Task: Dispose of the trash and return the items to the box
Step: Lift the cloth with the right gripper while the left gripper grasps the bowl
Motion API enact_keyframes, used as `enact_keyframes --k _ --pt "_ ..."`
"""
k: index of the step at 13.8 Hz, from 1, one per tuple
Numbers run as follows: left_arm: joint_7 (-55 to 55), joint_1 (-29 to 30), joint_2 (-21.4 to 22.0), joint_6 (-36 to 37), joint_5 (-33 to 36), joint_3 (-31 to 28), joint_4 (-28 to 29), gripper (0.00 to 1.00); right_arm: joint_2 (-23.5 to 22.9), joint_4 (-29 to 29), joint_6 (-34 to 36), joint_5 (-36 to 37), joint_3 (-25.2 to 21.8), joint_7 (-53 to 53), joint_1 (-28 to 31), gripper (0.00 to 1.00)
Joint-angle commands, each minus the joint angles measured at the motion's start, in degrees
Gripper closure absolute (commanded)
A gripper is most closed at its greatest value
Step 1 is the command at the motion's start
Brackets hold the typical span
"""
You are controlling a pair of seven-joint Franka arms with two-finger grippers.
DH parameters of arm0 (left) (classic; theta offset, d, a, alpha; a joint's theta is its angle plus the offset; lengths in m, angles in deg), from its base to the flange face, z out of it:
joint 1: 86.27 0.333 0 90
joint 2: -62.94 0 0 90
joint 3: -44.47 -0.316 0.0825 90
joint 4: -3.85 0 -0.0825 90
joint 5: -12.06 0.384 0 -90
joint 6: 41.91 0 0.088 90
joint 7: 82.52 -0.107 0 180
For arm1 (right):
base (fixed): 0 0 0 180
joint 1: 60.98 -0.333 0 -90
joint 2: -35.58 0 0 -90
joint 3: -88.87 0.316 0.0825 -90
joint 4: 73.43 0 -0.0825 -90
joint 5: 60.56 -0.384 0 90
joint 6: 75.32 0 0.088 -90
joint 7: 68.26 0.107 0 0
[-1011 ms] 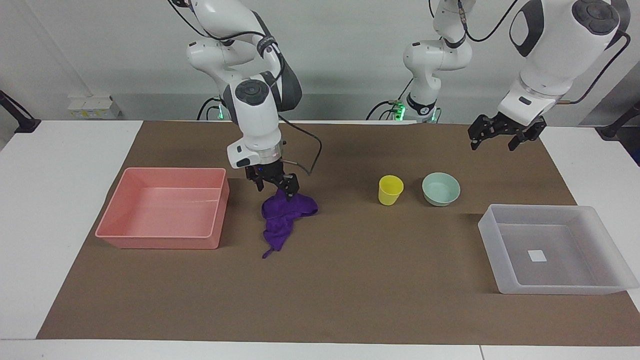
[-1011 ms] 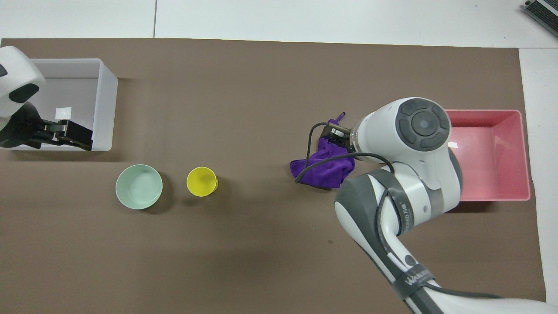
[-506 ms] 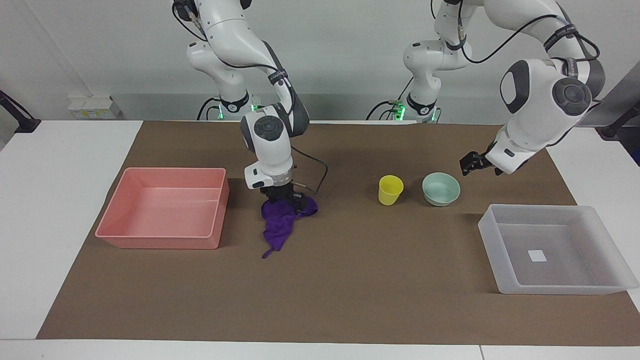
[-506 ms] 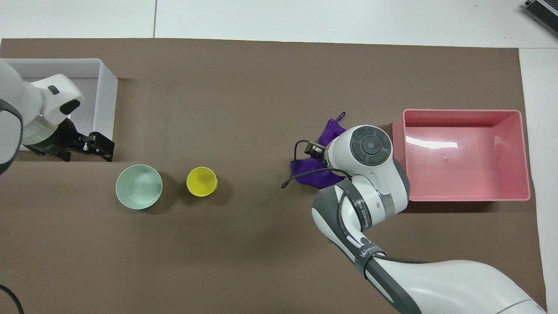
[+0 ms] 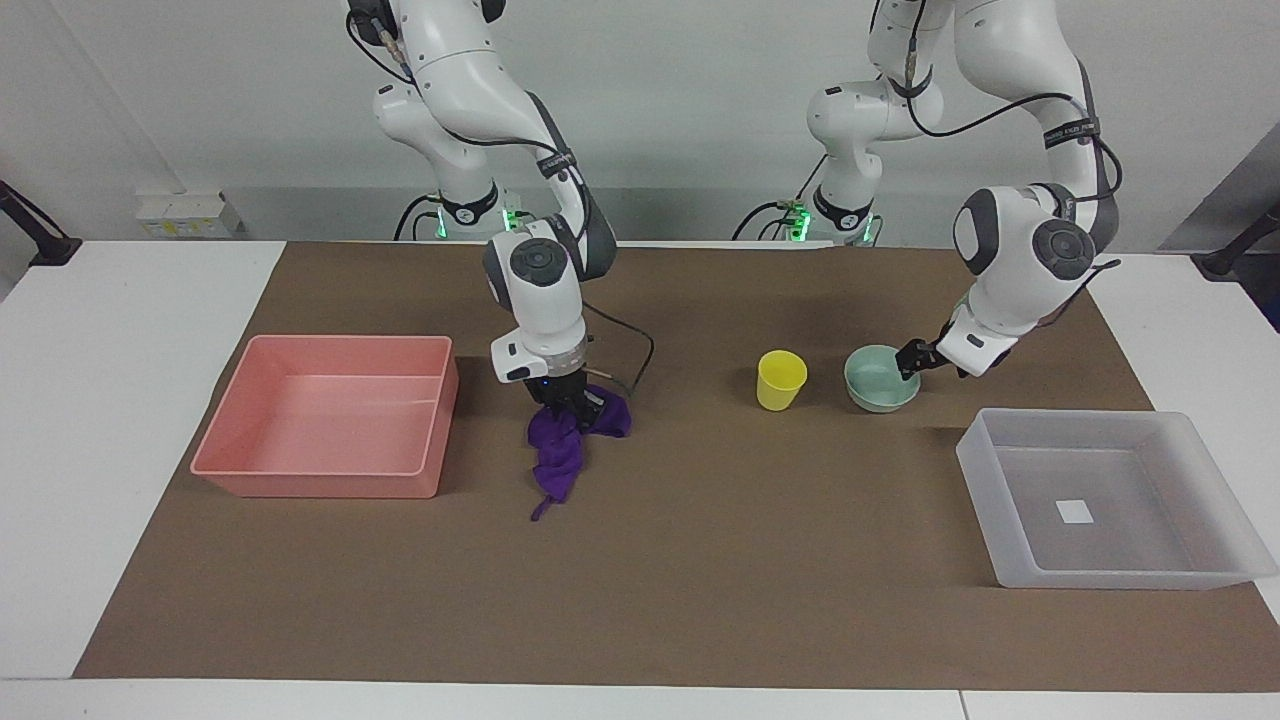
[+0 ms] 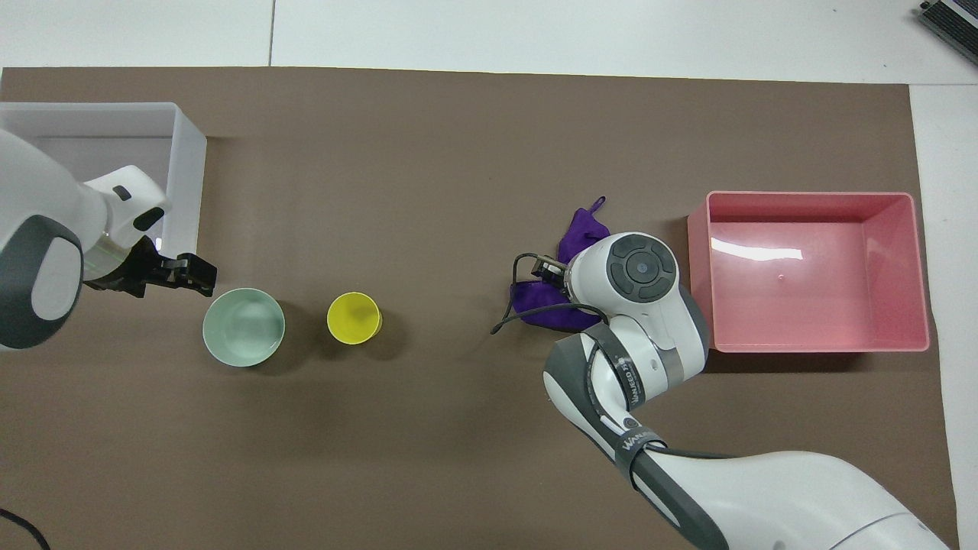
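The purple rag (image 5: 556, 450) lies on the brown mat beside the pink tray, bunched up under my right gripper (image 5: 570, 404), which is closing on its top. In the overhead view the right wrist hides those fingers and only parts of the rag (image 6: 581, 228) show. The mint-green bowl (image 5: 878, 380) and the yellow cup (image 5: 781, 380) stand side by side near the middle. My left gripper (image 5: 912, 361) is open and low at the bowl's rim, on the side toward the left arm's end; whether it touches I cannot tell. The translucent box (image 5: 1120, 577) holds only its white sticker.
A pink tray (image 5: 320, 484) with nothing in it sits at the right arm's end of the mat. The right arm's cable (image 5: 640, 345) loops over the mat beside the rag. White table borders the brown mat (image 5: 700, 580).
The right gripper came down onto the rag and is closing, gathering the cloth. The left arm swung down from above the mat's edge to the bowl's rim.
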Motion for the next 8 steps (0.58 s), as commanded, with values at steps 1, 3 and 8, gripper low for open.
enact_keyframes --k 1,3,8 --pt "0.3 -0.6 1.3 -1.9 -0.1 0.2 3.7 0.17 5.0 -0.8 6.1 1.3 -0.3 0.7 1.3 1.00" --pt "0.2 -0.8 1.0 -1.3 -0.1 0.1 3.8 0.59 9.8 -2.5 13.4 1.3 -0.1 0.6 3.6 1.00" --pt "0.2 -1.1 0.8 0.4 -0.1 0.1 3.6 1.00 18.1 -3.9 27.0 1.3 -0.2 0.6 11.0 1.00"
